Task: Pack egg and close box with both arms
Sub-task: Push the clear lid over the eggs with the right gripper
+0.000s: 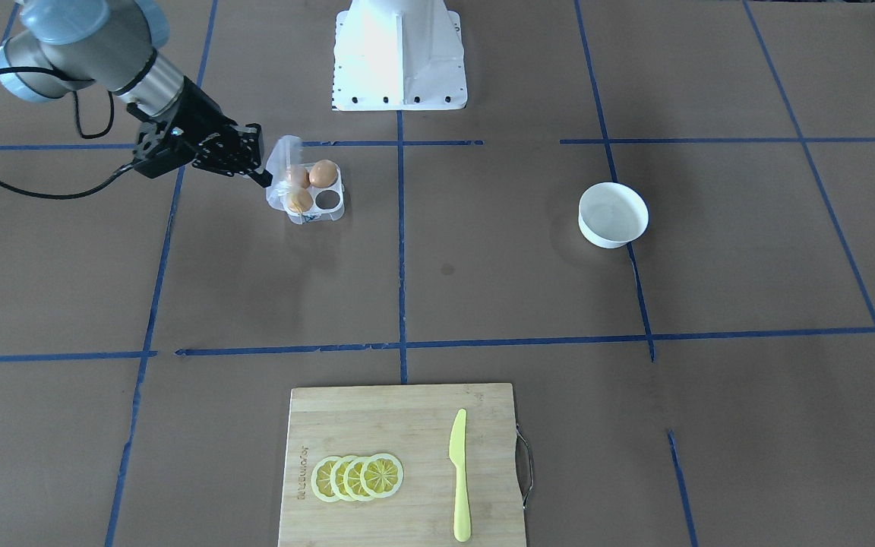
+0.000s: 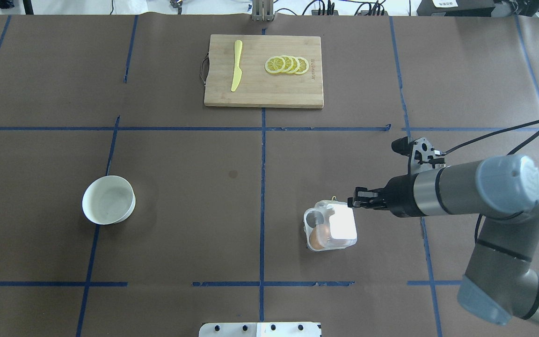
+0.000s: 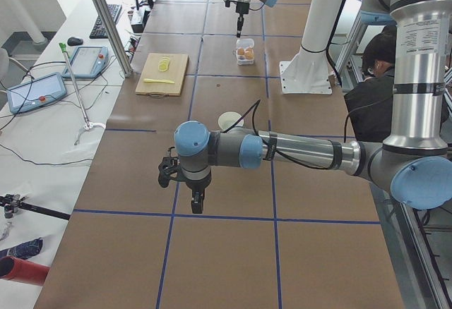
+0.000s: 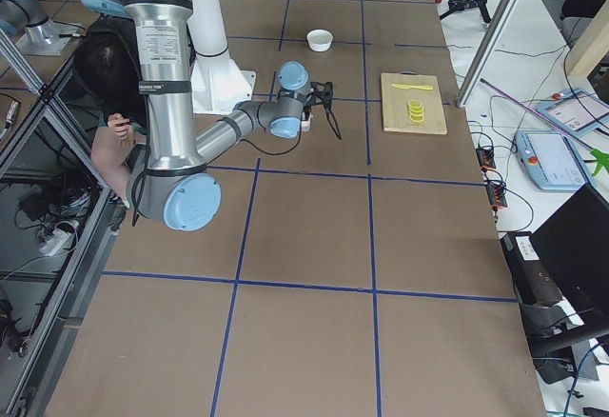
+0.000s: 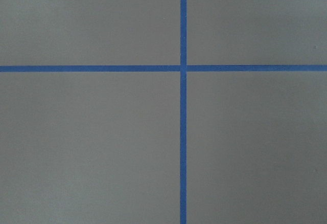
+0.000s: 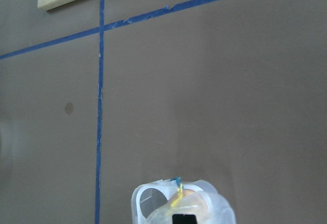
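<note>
From the front: three eggs (image 1: 323,173) in box (image 1: 339,207)

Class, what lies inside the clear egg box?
The box holds three eggs; its fourth cell is empty. From overhead, the half-raised lid covers most of them.

The box (image 1: 322,216) sits on the robot's right half, toward its edge, with three eggs (image 1: 323,173) inside. The right gripper (image 2: 351,203) is at its outer side, seemingly touching the lid (image 1: 284,156). The bowl (image 1: 604,235) is on the left half. The cutting board (image 1: 377,425) lies mid far edge, carrying a knife (image 1: 459,475) and lemon slices (image 1: 358,477).
</note>
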`<state>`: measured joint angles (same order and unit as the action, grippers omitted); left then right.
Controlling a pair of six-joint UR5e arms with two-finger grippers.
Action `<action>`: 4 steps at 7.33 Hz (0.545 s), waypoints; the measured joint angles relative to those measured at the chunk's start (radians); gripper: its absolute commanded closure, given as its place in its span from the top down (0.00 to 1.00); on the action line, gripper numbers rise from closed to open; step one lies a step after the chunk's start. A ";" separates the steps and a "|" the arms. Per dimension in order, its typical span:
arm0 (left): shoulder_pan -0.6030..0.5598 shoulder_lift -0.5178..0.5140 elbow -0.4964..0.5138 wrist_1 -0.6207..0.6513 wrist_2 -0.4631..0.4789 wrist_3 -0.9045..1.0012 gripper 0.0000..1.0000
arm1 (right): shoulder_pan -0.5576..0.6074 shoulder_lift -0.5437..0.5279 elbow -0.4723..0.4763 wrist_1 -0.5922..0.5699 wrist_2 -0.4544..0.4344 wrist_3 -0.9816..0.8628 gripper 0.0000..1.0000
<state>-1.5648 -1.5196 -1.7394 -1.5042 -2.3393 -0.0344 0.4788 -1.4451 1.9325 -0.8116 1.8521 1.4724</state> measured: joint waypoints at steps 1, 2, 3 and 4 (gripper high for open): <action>0.000 -0.001 0.001 0.000 0.000 0.000 1.00 | -0.053 0.033 0.003 -0.060 -0.082 0.014 0.00; 0.000 -0.001 0.002 -0.001 0.000 0.001 1.00 | -0.072 0.056 0.007 -0.096 -0.112 0.018 0.00; 0.000 -0.001 0.003 -0.002 0.000 0.001 1.00 | -0.070 0.067 0.015 -0.121 -0.112 0.018 0.52; 0.000 -0.001 0.004 -0.002 0.000 0.001 1.00 | -0.044 0.071 0.034 -0.176 -0.081 0.014 1.00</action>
<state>-1.5648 -1.5204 -1.7356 -1.5061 -2.3393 -0.0338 0.4348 -1.3738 1.9669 -0.9874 1.7710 1.4865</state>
